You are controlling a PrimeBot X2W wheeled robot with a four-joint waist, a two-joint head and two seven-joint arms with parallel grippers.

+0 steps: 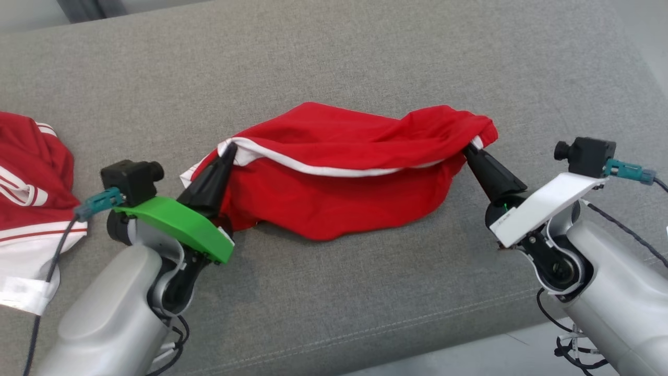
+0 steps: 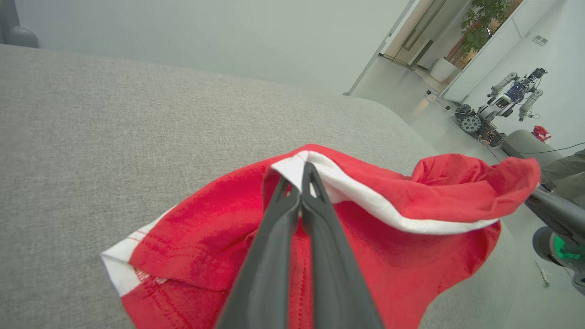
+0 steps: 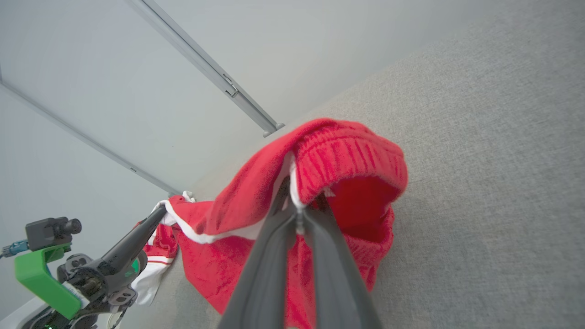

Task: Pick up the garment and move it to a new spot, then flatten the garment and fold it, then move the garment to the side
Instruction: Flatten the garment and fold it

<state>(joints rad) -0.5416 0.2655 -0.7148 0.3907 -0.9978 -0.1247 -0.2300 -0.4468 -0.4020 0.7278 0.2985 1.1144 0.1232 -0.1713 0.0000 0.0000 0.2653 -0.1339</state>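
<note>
Garment point(image 1: 334, 198), spare garment point(image 1: 31, 177): two. Left claw point(image 1: 228, 152), right claw point(image 1: 467, 150): two. Couch point(image 1: 334, 57): one.

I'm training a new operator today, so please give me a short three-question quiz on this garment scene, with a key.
1. True or false: the left gripper and the right gripper are each shut on an end of the red garment.
2. What lies under the garment? A) a grey fabric cushion B) a wooden table C) a tiled floor
3. Fill in: at the head view's left edge lies a second garment, red with ____ stripes.
Key: 1 true; 2 A; 3 white.
</note>
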